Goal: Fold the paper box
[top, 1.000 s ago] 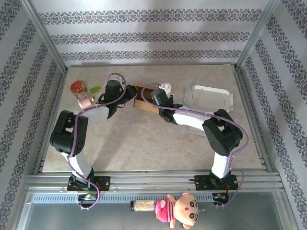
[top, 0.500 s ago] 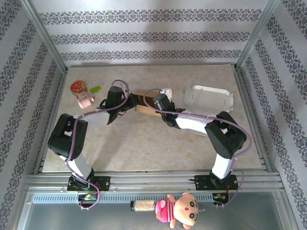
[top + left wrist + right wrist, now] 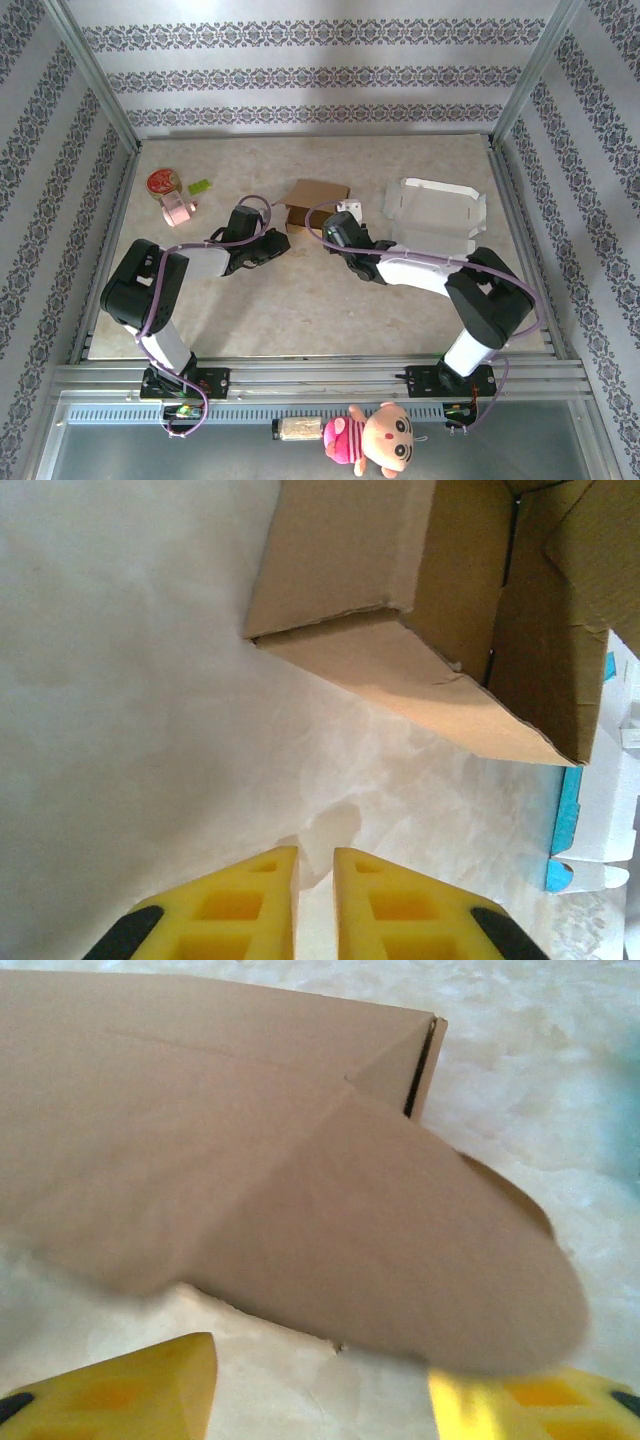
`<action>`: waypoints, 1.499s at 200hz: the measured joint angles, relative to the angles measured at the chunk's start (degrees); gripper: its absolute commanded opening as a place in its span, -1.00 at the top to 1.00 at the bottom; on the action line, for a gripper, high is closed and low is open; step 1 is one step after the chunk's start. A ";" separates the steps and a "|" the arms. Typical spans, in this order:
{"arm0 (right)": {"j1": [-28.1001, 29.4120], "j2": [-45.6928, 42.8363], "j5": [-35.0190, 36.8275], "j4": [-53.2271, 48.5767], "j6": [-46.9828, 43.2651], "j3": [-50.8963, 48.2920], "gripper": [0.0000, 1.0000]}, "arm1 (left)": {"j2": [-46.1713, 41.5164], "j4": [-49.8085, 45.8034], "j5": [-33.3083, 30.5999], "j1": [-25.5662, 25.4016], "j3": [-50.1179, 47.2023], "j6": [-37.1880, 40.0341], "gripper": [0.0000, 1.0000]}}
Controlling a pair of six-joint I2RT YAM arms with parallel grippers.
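The brown paper box (image 3: 315,202) stands on the table at the back centre, free of both grippers. In the left wrist view its open side (image 3: 400,580) shows a flap folded inward. My left gripper (image 3: 277,241) lies low just near-left of the box; its yellow fingers (image 3: 250,900) stand a narrow gap apart with nothing between them, the left gripper (image 3: 315,855) open over bare table. My right gripper (image 3: 333,229) sits just near-right of the box. Its jaws are wide apart, the right gripper (image 3: 320,1360) open, with a rounded box flap (image 3: 400,1260) hanging over the right finger.
An open white cardboard box (image 3: 440,210) lies right of the brown box. A red-lidded jar (image 3: 163,183), a pink item (image 3: 178,211) and a green piece (image 3: 199,186) sit at the back left.
Both grippers have let go of the box, opened and drawn back toward the near side. The box has settled on the table, farther from the arms.
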 measured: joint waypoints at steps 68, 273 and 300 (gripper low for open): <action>0.81 -19.37 -3.69 -4.70 0.48 -5.81 -0.38 | -20.90 -9.70 -3.63 -0.11 -3.87 0.74 0.49; -17.75 14.29 -36.94 -39.56 16.61 38.51 0.02 | 14.27 -37.27 15.28 7.54 39.93 8.17 0.14; -17.75 15.06 -37.31 -38.84 16.76 38.51 0.12 | 14.25 -34.64 17.31 7.52 37.09 6.97 0.19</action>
